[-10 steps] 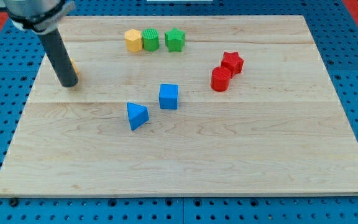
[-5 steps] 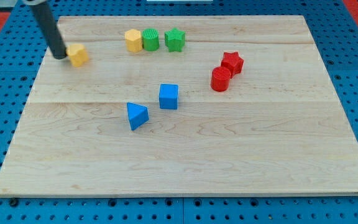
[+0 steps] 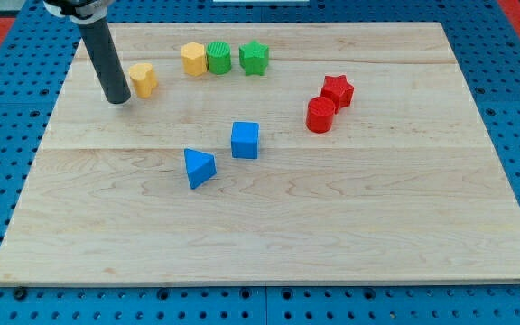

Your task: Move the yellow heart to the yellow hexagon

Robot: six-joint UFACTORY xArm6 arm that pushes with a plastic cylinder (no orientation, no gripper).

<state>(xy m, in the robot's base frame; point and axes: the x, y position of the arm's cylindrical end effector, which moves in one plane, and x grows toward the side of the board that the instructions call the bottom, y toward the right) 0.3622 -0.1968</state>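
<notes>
My tip (image 3: 117,99) upper left, just left of yellow heart (image 3: 143,78); no claw, nothing held. Yellow hexagon (image 3: 193,59) up-right, touching green block (image 3: 218,58). Risk: off-centre push spins heart aside or jostles row.

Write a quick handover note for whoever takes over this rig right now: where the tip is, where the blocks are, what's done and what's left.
My tip rests on the board at the view's left of the yellow heart, close beside it.
The yellow hexagon sits near the view's top, touching the green cylinder, with the green star next in that row.
Not done: a clear gap separates the heart from the hexagon.
Left: push the heart toward the view's right and slightly up until it meets the hexagon.
</notes>
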